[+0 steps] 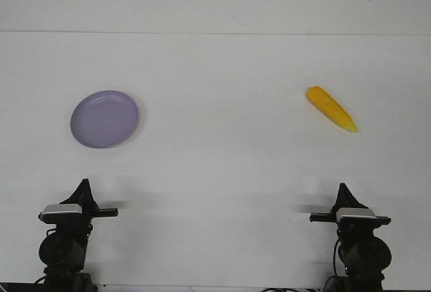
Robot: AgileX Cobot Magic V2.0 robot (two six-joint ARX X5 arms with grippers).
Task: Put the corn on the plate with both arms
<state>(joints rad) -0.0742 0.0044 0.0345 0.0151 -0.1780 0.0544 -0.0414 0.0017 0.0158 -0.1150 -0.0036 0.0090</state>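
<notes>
The corn (331, 108) lies on the white table at the right, its thick end to the back left and its pointed tip to the front right. The lavender plate (105, 118) sits empty on the table at the left. My left gripper (85, 183) is at the front left, in front of the plate and well apart from it. My right gripper (343, 187) is at the front right, in front of the corn and well apart from it. Each gripper's fingers meet in a single point with no gap and hold nothing.
The white table (222, 144) runs back to a white wall, with its far edge (215, 33) across the view. Only the plate and the corn lie on it.
</notes>
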